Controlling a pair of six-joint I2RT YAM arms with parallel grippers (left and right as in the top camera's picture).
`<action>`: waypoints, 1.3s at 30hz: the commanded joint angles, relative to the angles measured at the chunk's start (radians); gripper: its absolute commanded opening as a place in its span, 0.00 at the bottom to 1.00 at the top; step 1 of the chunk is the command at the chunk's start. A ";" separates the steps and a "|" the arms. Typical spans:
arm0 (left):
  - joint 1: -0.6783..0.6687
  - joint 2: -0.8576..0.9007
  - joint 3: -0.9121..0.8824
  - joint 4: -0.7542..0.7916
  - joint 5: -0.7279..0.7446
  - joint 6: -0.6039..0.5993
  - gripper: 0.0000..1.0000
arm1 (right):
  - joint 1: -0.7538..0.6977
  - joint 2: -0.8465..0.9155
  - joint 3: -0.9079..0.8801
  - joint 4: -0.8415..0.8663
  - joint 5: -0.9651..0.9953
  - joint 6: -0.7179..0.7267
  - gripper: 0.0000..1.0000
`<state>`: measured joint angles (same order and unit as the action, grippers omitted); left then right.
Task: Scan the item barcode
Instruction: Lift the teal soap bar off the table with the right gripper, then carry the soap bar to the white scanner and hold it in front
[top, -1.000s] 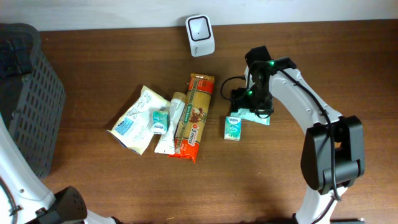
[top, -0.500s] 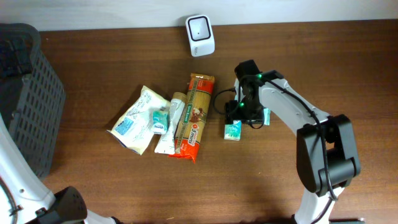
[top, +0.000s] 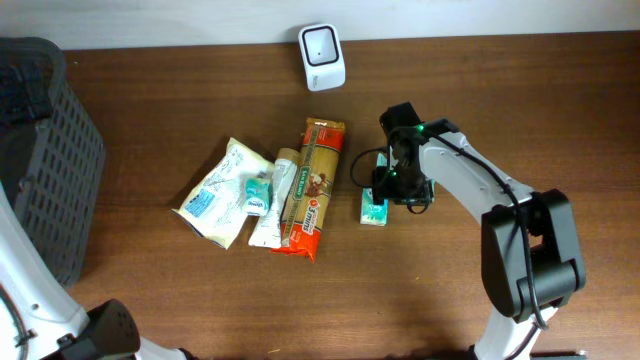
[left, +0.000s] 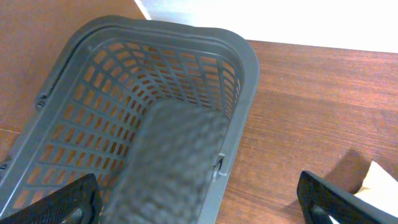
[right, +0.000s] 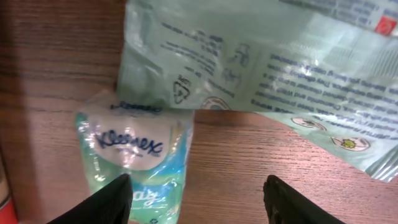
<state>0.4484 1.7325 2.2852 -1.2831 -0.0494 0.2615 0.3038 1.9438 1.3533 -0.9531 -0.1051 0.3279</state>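
Evidently, the tissue pack (right: 134, 158) is found on the worktop (right: 236, 162) at the lower left of the right wrist frame, off-centre beneath one of the spread, empty jaws of the right gripper (right: 198, 194), its long axis running top to bottom.

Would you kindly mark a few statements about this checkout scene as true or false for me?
1. The Kleenex pack lies beside the pasta packet. True.
2. The right claw is shut on the Kleenex pack. False: its fingers stand apart and grip nothing.
3. The white scanner sits inside the grey basket. False: it stands on the table, near the far edge.
4. The left claw is open above the basket. True.
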 joint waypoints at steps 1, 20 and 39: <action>0.006 0.002 0.002 0.001 0.004 -0.014 0.99 | 0.005 -0.019 -0.038 0.008 0.005 0.026 0.66; 0.006 0.002 0.002 0.001 0.004 -0.014 0.99 | 0.018 -0.092 0.064 -0.005 -0.131 -0.062 0.68; 0.006 0.002 0.002 0.001 0.004 -0.014 0.99 | -0.364 0.142 0.041 0.126 -0.389 -0.314 0.87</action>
<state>0.4484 1.7325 2.2852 -1.2827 -0.0494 0.2615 -0.0566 2.0583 1.4052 -0.8291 -0.4641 0.0326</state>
